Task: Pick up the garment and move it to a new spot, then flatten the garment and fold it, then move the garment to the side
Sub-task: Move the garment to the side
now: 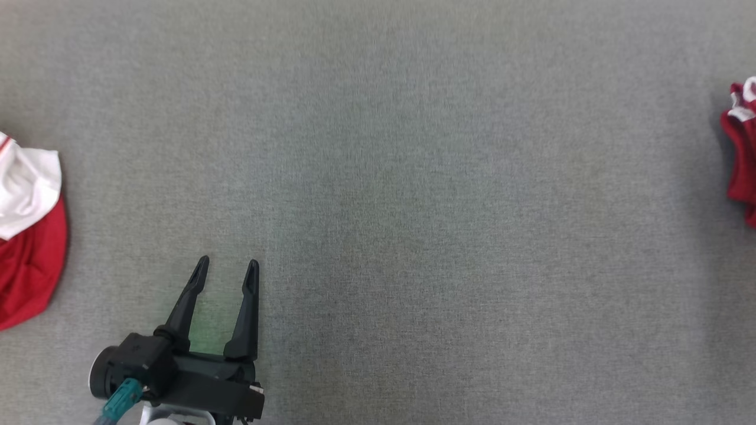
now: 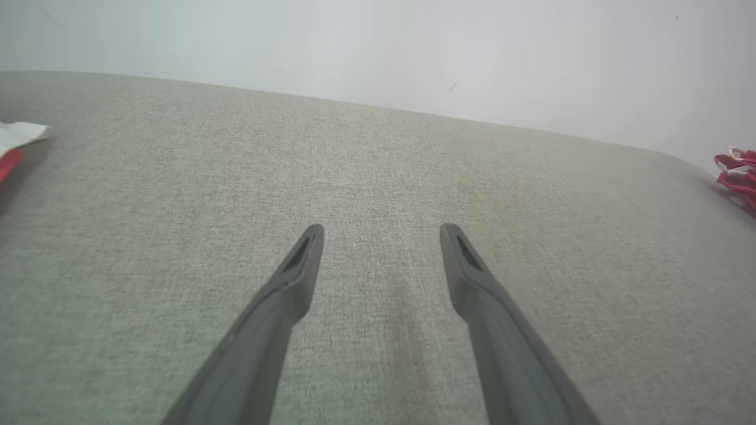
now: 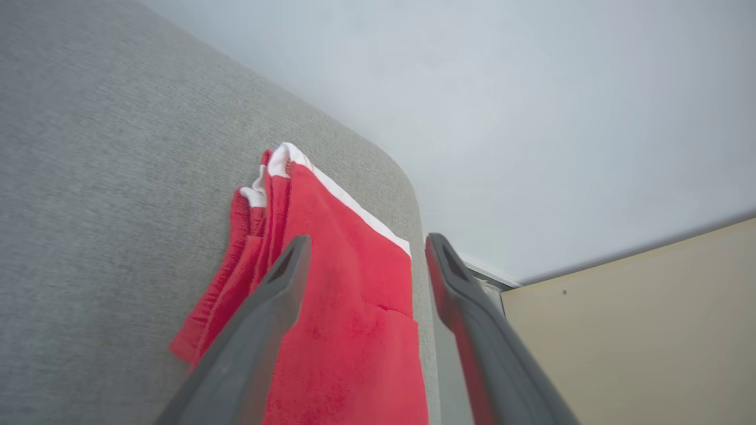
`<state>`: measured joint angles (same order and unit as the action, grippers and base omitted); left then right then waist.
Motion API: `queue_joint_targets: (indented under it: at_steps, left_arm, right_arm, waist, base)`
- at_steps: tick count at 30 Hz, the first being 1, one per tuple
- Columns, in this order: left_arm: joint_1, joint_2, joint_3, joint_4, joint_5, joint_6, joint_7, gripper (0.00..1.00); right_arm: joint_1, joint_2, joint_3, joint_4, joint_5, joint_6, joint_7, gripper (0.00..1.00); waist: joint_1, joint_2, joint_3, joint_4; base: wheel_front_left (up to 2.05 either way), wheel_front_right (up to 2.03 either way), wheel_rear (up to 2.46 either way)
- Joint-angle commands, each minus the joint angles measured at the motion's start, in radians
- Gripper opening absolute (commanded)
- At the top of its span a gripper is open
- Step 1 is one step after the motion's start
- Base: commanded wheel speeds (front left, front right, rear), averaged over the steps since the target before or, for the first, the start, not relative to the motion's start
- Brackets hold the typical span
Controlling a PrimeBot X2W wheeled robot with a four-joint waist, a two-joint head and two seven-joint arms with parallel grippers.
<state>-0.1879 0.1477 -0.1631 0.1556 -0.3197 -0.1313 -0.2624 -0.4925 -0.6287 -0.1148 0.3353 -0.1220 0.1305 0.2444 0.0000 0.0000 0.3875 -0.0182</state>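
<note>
Status for you:

- Right gripper [image 3: 367, 239] is released: fingers spread, nothing pinched between them. I can't tell whether the tips touch cloth.
- Folded red garment [image 3: 348, 307] lies on the grey table [image 1: 413, 177], directly under and ahead of those fingers. It sits by the table's right edge, near the rounded corner. White trim shows along its far side.
- Its long axis runs roughly in line with the right fingers and along the table edge. In the head view it shows as a red strip [image 1: 741, 159] at the far right border, well apart from the left arm.
- Left gripper [image 1: 228, 262] is also released, jaws wide, over bare cloth at the lower left. It holds nothing.
- A second piece, a red-and-white heap [image 1: 26, 236], lies at the far left edge. It looks crumpled, not folded. The left gripper is the nearer one to it, but they're apart.

My read: the folded garment looks set aside, so the move-to-side step is about done. Lift the right arm straight off along the finger line so you don't drag the fold. If the heap is up next, reach with the left arm: it lies to that gripper's left and slightly ahead.
</note>
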Motion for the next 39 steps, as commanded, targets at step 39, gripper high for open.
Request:
queue_joint_targets:
  at_steps: [39]
  left_arm:
    - [0.274, -0.044, 0.171, 0.004, 0.042, 0.002, -0.003, 1.00]
  right_arm:
    - [0.492, 0.572, 0.115, -0.099, 0.250, 0.000, -0.406, 1.00]
  waist:
    - [0.0000, 0.0000, -0.417, 0.020]
  base:
    - [0.00, 0.00, 0.00]
